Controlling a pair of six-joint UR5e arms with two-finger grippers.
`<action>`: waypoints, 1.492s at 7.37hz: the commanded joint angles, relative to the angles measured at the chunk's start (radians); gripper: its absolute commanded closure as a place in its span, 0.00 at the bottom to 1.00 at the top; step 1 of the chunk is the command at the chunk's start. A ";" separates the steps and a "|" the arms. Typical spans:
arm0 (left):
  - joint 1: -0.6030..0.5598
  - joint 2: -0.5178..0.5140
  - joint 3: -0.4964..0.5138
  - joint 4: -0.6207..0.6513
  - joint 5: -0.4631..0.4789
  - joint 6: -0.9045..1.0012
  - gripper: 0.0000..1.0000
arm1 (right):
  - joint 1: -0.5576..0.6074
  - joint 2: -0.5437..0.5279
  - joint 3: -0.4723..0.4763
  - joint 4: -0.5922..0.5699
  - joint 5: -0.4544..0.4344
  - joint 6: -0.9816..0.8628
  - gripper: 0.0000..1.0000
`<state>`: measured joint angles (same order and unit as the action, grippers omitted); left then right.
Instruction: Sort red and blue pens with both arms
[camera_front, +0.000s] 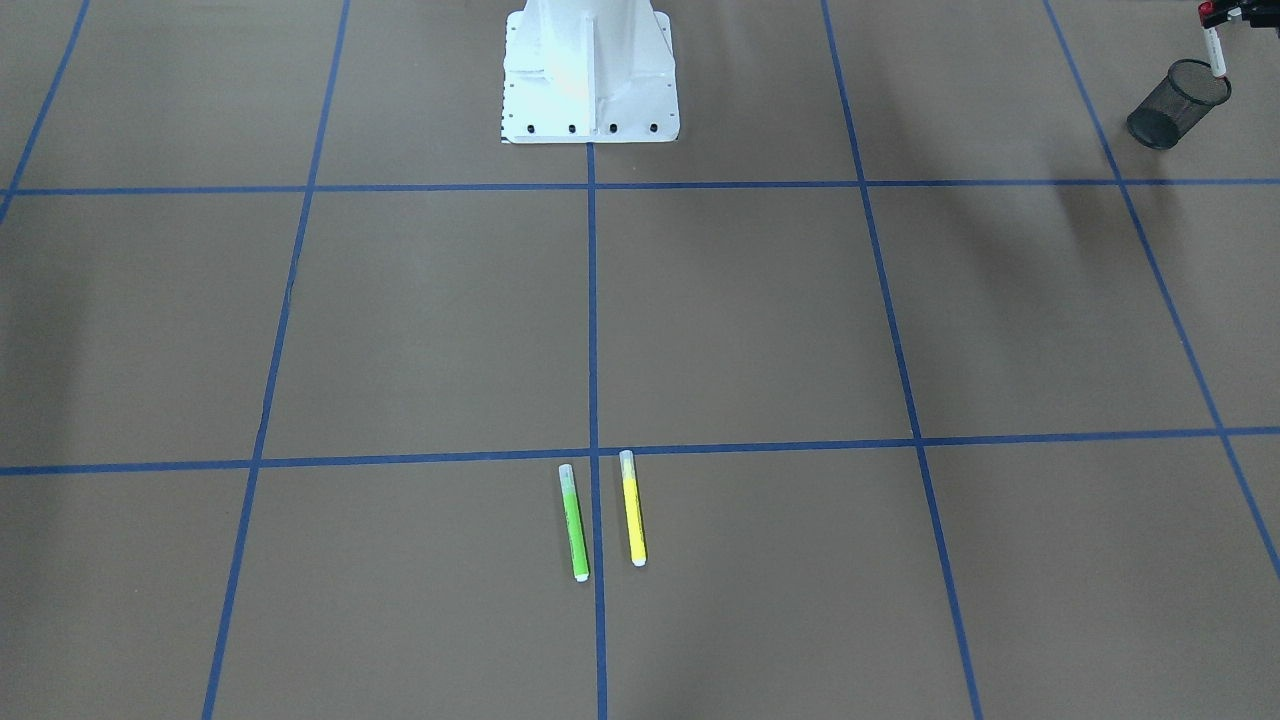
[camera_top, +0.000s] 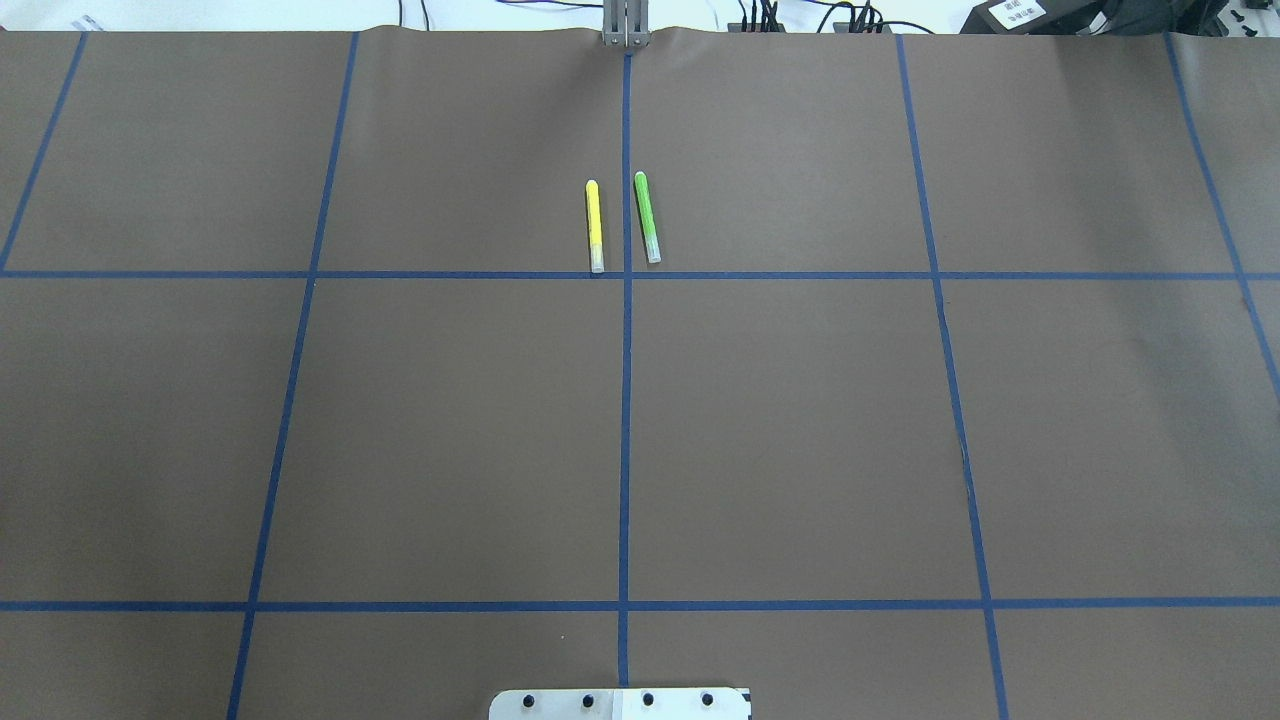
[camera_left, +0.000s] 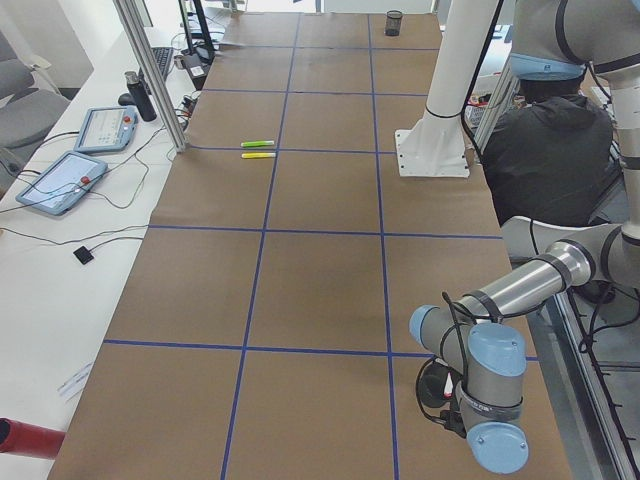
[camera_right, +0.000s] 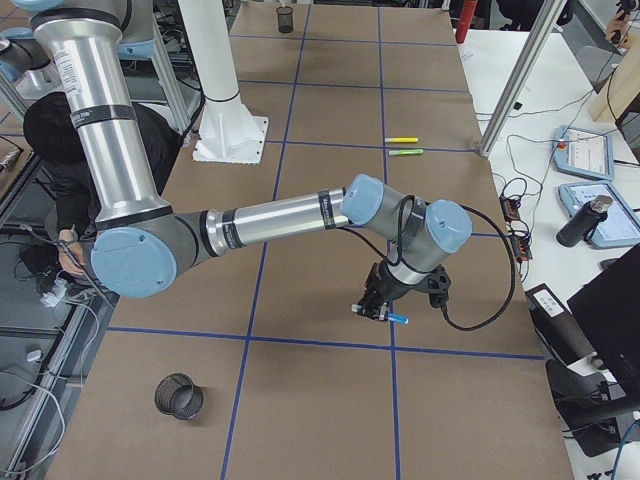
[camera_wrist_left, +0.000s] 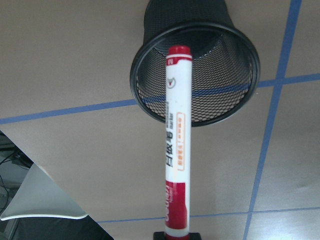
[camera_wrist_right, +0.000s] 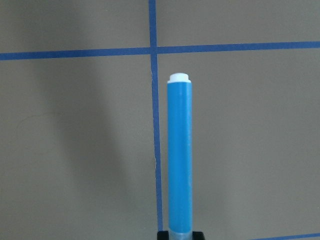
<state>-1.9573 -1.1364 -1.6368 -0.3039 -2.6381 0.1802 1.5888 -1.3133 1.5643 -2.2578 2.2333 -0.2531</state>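
In the left wrist view the red pen (camera_wrist_left: 176, 145), white-barrelled with red ends, is held in my shut left gripper (camera_wrist_left: 177, 235). Its tip points at the mouth of a black mesh cup (camera_wrist_left: 235, 95). From the front, the same pen (camera_front: 1215, 52) hangs over that cup's (camera_front: 1170, 110) rim at the top right. My right gripper (camera_wrist_right: 181, 235) is shut on the blue pen (camera_wrist_right: 180, 160), white end forward, above bare brown paper. In the right side view that gripper (camera_right: 383, 303) hovers far from the second mesh cup (camera_right: 180, 396).
A green marker (camera_front: 575, 525) and a yellow marker (camera_front: 633, 510) lie side by side near the table's far middle. The white pedestal (camera_front: 590, 80) stands at the robot's side. A person in a dark jacket (camera_left: 545, 150) sits behind the pedestal.
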 joint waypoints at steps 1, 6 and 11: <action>0.000 0.001 0.008 0.037 -0.045 -0.001 0.00 | 0.000 -0.003 0.000 0.000 0.000 0.000 1.00; 0.001 -0.095 0.002 -0.033 -0.075 -0.005 0.00 | 0.028 -0.081 0.083 -0.124 -0.011 -0.021 1.00; 0.003 -0.266 0.014 -0.473 -0.071 -0.012 0.00 | 0.077 -0.080 0.111 -0.370 -0.119 -0.085 1.00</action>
<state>-1.9536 -1.3690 -1.6285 -0.6401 -2.7121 0.1669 1.6520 -1.3893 1.6713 -2.5906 2.1640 -0.2994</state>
